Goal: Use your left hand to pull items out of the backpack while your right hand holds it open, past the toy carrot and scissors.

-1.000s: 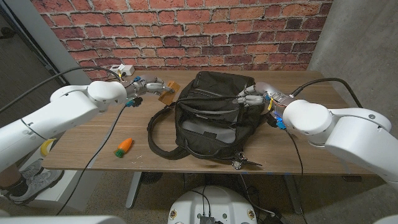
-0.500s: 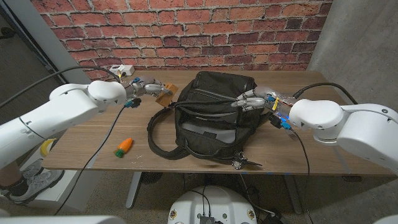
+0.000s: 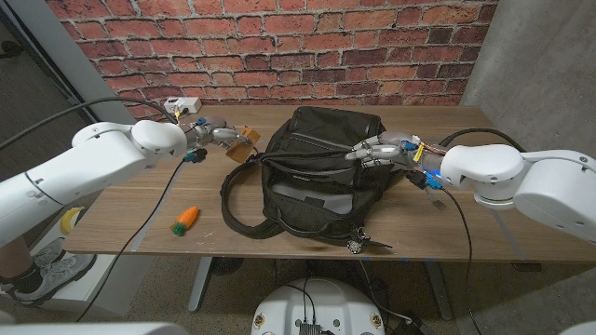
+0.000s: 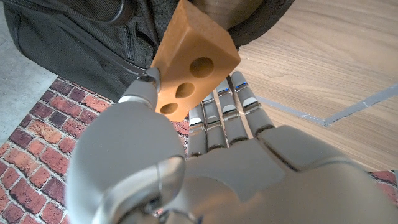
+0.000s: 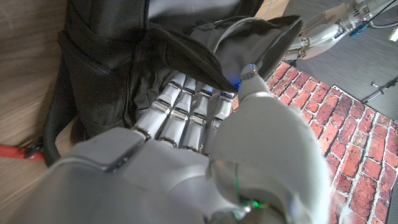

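**Wedge out, backpack held open**

Desk: wooden. Black backpack at centre, mouth gaping. Right robot hand at its 2 o'clock, fingers and thumb gripping the opening's rim. Left robot hand at 10 o'clock pinches an orange holed wedge. Toy carrot at 8 o'clock; keys at 5 o'clock.

You have nothing to read here: no text, label, brand or number is legible in any view.

Red brick wall behind wooden table, grey floor.
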Controlling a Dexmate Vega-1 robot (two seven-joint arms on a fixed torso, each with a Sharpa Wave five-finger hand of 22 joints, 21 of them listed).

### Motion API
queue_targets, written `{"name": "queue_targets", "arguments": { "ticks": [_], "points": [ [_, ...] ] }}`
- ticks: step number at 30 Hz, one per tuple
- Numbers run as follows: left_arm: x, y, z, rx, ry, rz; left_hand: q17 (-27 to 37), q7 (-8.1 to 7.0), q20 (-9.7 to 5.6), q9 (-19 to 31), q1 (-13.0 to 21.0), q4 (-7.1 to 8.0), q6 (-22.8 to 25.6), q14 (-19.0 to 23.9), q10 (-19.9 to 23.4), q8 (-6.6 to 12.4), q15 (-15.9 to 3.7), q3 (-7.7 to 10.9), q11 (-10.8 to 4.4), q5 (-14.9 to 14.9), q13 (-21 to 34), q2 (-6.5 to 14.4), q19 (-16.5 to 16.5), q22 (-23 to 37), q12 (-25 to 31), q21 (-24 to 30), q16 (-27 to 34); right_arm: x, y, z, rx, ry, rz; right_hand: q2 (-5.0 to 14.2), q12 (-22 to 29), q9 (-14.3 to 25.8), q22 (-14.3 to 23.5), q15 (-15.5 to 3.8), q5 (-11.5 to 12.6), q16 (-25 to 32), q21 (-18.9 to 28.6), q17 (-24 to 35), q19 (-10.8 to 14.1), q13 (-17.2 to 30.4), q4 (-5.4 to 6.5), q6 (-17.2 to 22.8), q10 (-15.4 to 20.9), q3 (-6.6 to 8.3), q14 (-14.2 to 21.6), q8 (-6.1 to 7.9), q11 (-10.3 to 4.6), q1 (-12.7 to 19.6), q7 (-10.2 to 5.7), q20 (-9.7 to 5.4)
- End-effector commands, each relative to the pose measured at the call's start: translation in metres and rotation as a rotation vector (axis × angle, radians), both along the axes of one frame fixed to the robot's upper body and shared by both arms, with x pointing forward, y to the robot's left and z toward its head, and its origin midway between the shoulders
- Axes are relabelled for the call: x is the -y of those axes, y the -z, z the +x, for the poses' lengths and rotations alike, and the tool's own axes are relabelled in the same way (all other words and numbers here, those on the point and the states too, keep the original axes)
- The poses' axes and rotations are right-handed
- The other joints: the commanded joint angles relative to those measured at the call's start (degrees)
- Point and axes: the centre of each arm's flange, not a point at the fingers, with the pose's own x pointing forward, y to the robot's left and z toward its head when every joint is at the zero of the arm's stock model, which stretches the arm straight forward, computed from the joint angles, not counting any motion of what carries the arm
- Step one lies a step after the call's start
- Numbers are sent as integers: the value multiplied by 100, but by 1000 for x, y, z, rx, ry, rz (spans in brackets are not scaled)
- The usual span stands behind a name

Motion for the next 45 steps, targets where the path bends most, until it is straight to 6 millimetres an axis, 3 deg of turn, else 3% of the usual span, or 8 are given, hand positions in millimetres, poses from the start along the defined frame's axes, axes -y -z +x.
{"name": "queue_targets", "arguments": {
  "ticks": [1, 8, 15, 45],
  "points": [
    [-5, 0, -2, -10, -47, 12, 20, -39, -10, 791, 1, -21, 96, 30, -19, 40, -30, 47, -17, 30, -1, 43, -7, 15, 26, 57, -16, 6, 1, 1, -42, -100, 30, 26, -118, 39, 4, -249, 18, -87, -55, 14, -184, 37, -8, -262, -304, -41, -237, -101, 85, 7, 70, 46],
    [-8, 1, -5, -11, -52, 12, 30, -33, -12, 793, 1, -19, 94, 27, -19, 38, -29, 54, -10, 32, -7, 48, -14, 15, 26, 62, -22, 5, 4, 2, -49, -134, 29, 31, -308, 72, 0, -94, 28, -179, -72, 4, -467, 77, 1, -667, -793, -61, -624, -264, 186, -9, 135, 116],
    [-10, 4, -8, -14, -52, 13, 37, -35, -10, 797, 6, -23, 103, 35, -9, 43, -29, 61, -25, 35, -17, 45, -17, 15, 27, 67, -25, 5, 8, 7, -71, -183, 53, 39, -390, 89, -1, 9, 34, -205, -81, -8, -661, 99, 10, -882, -1027, -74, -830, -355, 225, -26, 187, 178],
    [-27, 12, -28, 5, -159, 14, 72, -48, -26, 795, 20, -31, 133, 49, -9, 46, -44, 78, -17, 40, -18, 34, -10, 14, 39, 96, -40, 7, 10, 41, -60, -313, 134, 65, -443, 110, 0, 67, 32, -182, -38, -30, -775, 134, 24, -1027, -1239, -87, -1002, -428, 267, -53, 230, 232]
  ]
}}
